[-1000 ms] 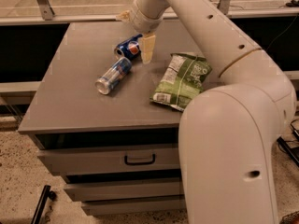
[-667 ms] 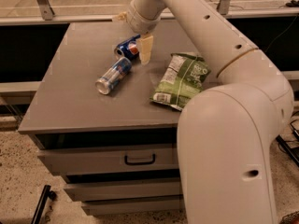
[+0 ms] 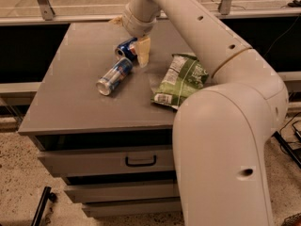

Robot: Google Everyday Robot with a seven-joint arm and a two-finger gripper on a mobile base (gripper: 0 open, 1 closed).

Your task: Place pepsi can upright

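Observation:
The pepsi can [image 3: 125, 48], short and dark blue, lies on its side at the back middle of the grey cabinet top [image 3: 70, 93]. My gripper [image 3: 130, 36] hangs over it from above, at the end of the white arm. One tan fingertip [image 3: 143, 52] rests right beside the can's right end. The other tan fingertip [image 3: 116, 19] shows behind the wrist, further back. The fingers stand wide apart and are open. The near fingertip hides part of the can.
A slimmer silver-and-blue can [image 3: 114, 76] lies on its side just in front of the pepsi can. A green chip bag [image 3: 181, 79] lies to the right. My own white arm fills the right side. Drawers with a dark handle [image 3: 141, 161] are below.
My gripper has shifted slightly to the left and down over the pepsi can. Both cans and the bag have not moved.

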